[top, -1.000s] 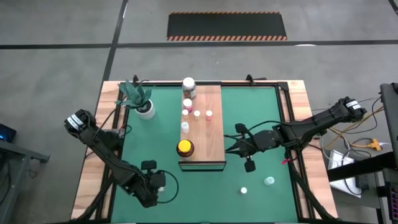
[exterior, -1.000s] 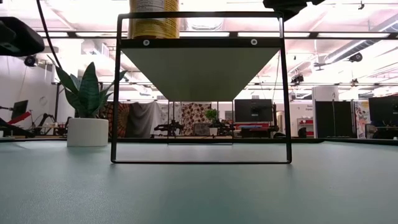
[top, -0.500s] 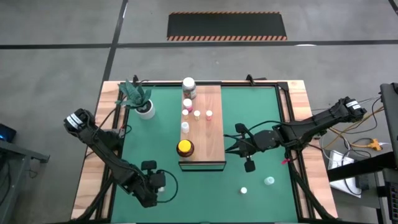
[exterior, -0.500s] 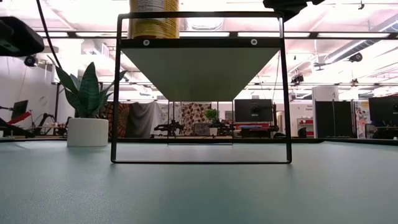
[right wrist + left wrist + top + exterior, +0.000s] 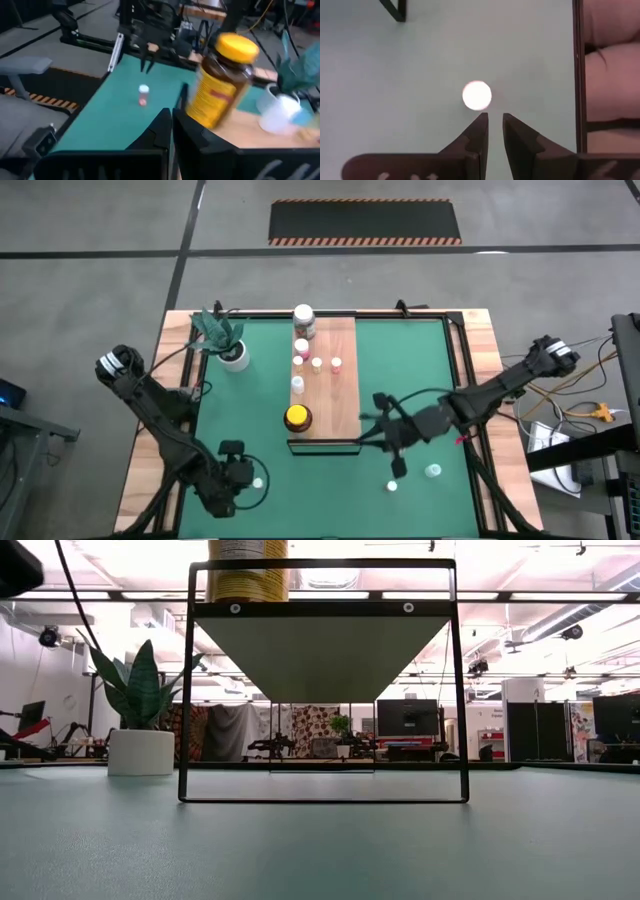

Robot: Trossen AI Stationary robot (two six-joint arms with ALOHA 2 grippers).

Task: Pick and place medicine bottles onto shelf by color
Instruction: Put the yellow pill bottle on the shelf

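The shelf [image 5: 338, 385] is a light-brown board on a black frame [image 5: 190, 690]. On it stand a white-lidded jar [image 5: 303, 318], several tiny bottles [image 5: 317, 364] and the amber yellow-lidded jar [image 5: 297, 417] [image 5: 220, 85]. My left gripper [image 5: 240, 481] [image 5: 495, 119] is near the table's near left corner with its fingers almost together. A white-capped bottle [image 5: 258, 481] [image 5: 477, 95] stands on the mat just beyond its fingertips, apart from them. My right gripper [image 5: 399, 462] [image 5: 172, 117] is shut and hovers by the shelf's near right corner. Two small bottles [image 5: 392, 486] [image 5: 432, 471] stand on the mat near it.
A white pot with a green plant [image 5: 234, 355] [image 5: 140, 750] stands at the mat's far left. The green mat [image 5: 420, 370] lies bare to the right of the shelf's far end. A pale wooden rim [image 5: 150, 450] borders the table. The bottle [image 5: 143, 95] by my left gripper shows on the mat in the right wrist view.
My right gripper has moved toward the table's near edge, along the shelf's right side down to its near right corner. My left gripper has shifted a little toward the near edge and the left. My right arm has left the top of the low view.
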